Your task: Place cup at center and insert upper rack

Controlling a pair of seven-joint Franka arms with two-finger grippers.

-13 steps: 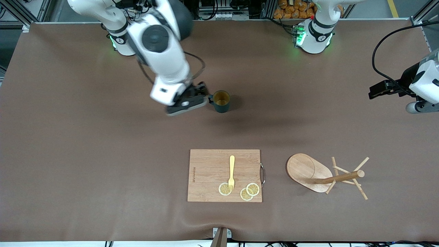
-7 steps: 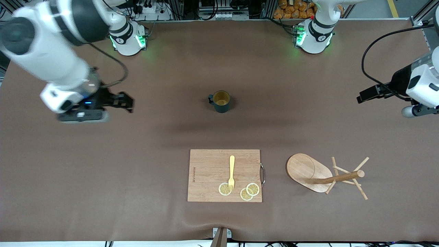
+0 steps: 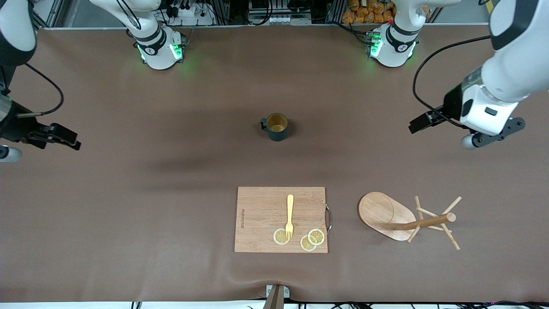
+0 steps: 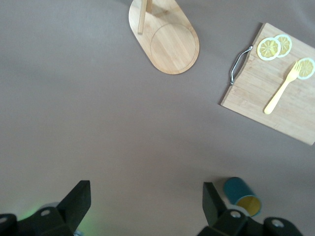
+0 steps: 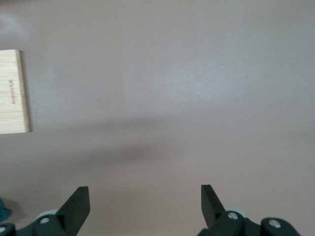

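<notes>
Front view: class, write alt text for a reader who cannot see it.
A dark teal cup stands upright mid-table, untouched, while a wooden mug tree stands upright beside a cutting board nearer the camera. The open left gripper and right gripper hang over bare table at opposite ends.

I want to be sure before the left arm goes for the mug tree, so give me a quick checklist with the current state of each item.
1. Dark teal ribbed cup upright at mid-table, released: ok.
2. Wooden mug tree with oval base standing upright: ok, nearer the front camera than the cup.
3. Left gripper open and empty: ok.
4. Right gripper open, waiting at its own end: ok.
5. Wooden cutting board with yellow fork apart from the tree: ok.
</notes>
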